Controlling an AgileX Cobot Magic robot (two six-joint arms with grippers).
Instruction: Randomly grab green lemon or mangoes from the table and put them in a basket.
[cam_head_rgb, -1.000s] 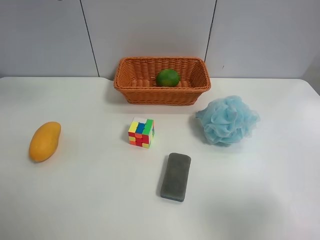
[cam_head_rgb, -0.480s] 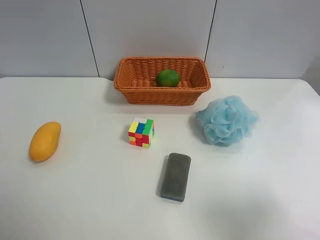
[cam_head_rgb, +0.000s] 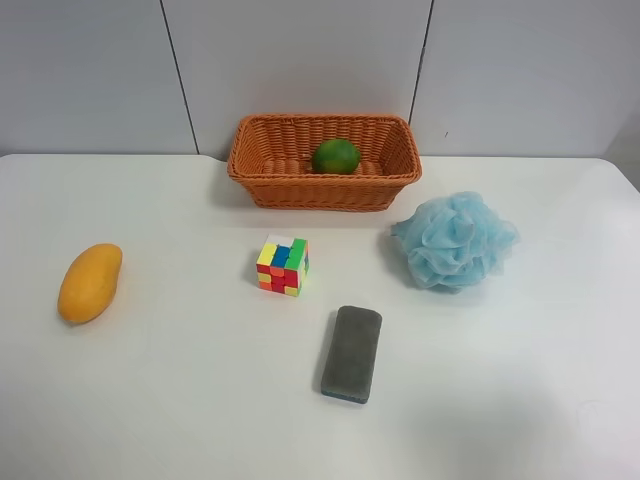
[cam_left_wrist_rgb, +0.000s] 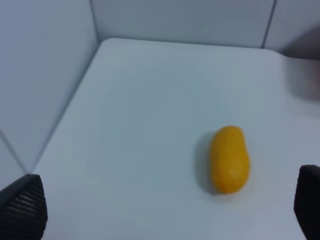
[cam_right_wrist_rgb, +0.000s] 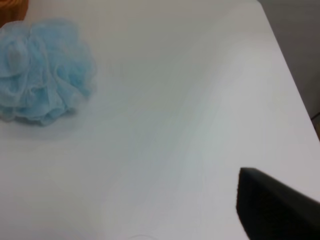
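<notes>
The green lemon (cam_head_rgb: 336, 156) lies inside the orange-brown wicker basket (cam_head_rgb: 262, 176) at the back middle of the white table (cam_head_rgb: 180, 400). The yellow-orange mango (cam_head_rgb: 89, 283) lies on the table at the exterior high view's left, far from the basket. It also shows in the left wrist view (cam_left_wrist_rgb: 229, 159). My left gripper (cam_left_wrist_rgb: 165, 185) is open and empty, its two fingers wide apart, with the mango ahead of it and apart from it. Of my right gripper only one black finger (cam_right_wrist_rgb: 275, 205) shows, above bare table. No arm shows in the exterior high view.
A multicoloured puzzle cube (cam_head_rgb: 282, 265) sits mid-table. A grey block (cam_head_rgb: 352, 353) lies nearer the front. A light-blue bath pouf (cam_head_rgb: 455, 241) sits beside the basket's corner and also shows in the right wrist view (cam_right_wrist_rgb: 42, 70). A grey wall (cam_head_rgb: 300, 60) stands behind the table.
No object has moved. A faint shadow on the table at the exterior high view's lower right has faded.
</notes>
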